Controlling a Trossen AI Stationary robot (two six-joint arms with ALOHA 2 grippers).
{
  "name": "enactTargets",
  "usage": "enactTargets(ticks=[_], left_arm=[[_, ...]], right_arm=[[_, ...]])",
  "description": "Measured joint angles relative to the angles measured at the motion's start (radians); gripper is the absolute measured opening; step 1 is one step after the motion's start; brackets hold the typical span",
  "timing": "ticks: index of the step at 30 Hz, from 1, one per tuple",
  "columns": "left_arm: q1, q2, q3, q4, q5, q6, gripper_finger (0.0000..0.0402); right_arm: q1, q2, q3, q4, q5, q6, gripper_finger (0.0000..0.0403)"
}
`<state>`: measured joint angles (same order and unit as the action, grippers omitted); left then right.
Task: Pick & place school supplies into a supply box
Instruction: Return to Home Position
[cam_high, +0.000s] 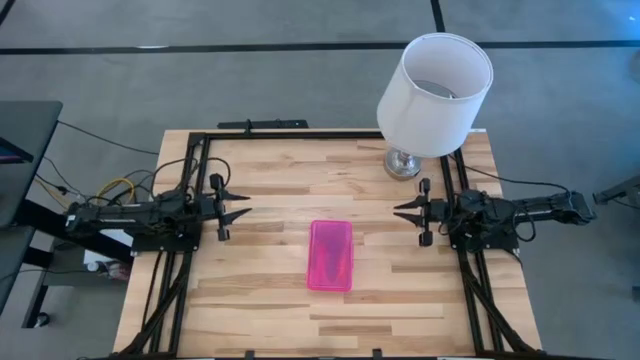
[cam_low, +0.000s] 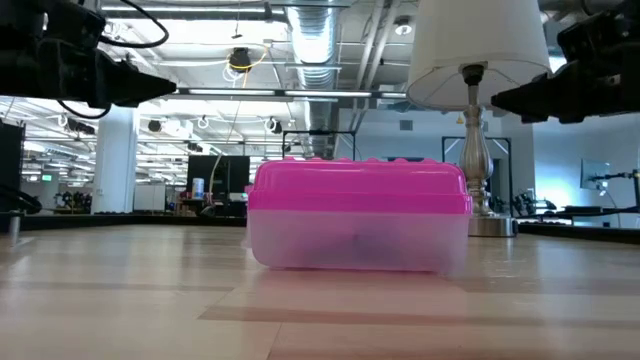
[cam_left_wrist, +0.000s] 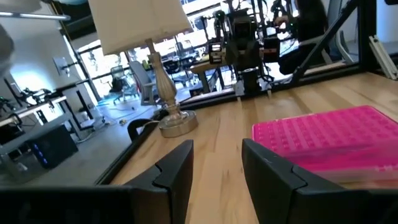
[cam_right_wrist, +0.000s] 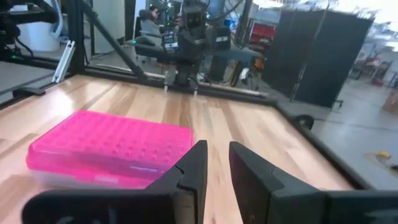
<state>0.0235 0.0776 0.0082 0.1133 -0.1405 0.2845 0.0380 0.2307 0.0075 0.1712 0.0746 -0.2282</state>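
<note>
The supply box (cam_high: 331, 255) lies flat near the middle of the worktop (cam_high: 270, 170), long axis running away from the front edge, with its pink textured lid (cam_low: 360, 187) seated down on the clear lower body (cam_low: 350, 240). Whatever is inside is too blurred behind the cloudy wall to identify. Judged by its thin moulded plastic, the box should be light and fairly stiff, though the walls will likely flex under a hard squeeze, and the smooth sides may slip. The best hold is probably across the short width at mid-length, pads on the lower body just under the lid seam; the dimpled lid top offers some grip. The left gripper (cam_high: 240, 206) hangs at the left side, well apart from the box, fingers (cam_left_wrist: 177, 168) spread and holding nothing. The right gripper (cam_high: 402, 211) mirrors it opposite, fingers slightly parted and empty. A white-shaded lamp (cam_high: 436, 90) stands at the far right corner.
</note>
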Motion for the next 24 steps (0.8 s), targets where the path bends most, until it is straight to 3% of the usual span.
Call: enactTargets(ticks=[3, 9, 24], left_arm=[[0.0, 0.0, 0.0, 0.008, -0.003, 0.004, 0.0132], [0.0, 0.0, -0.001, -0.024, 0.003, 0.003, 0.0132], [-0.002, 0.001, -0.002, -0.067, 0.058, -0.009, 0.0132]], right_arm=[[-0.033, -0.037, 0.0, -0.005, -0.018, -0.024, 0.0063], [-0.096, -0.118, 0.0, -0.126, -0.284, -0.038, 0.0063], [-0.055, -0.145, -0.001, -0.129, -0.259, -0.119, 0.0063]])
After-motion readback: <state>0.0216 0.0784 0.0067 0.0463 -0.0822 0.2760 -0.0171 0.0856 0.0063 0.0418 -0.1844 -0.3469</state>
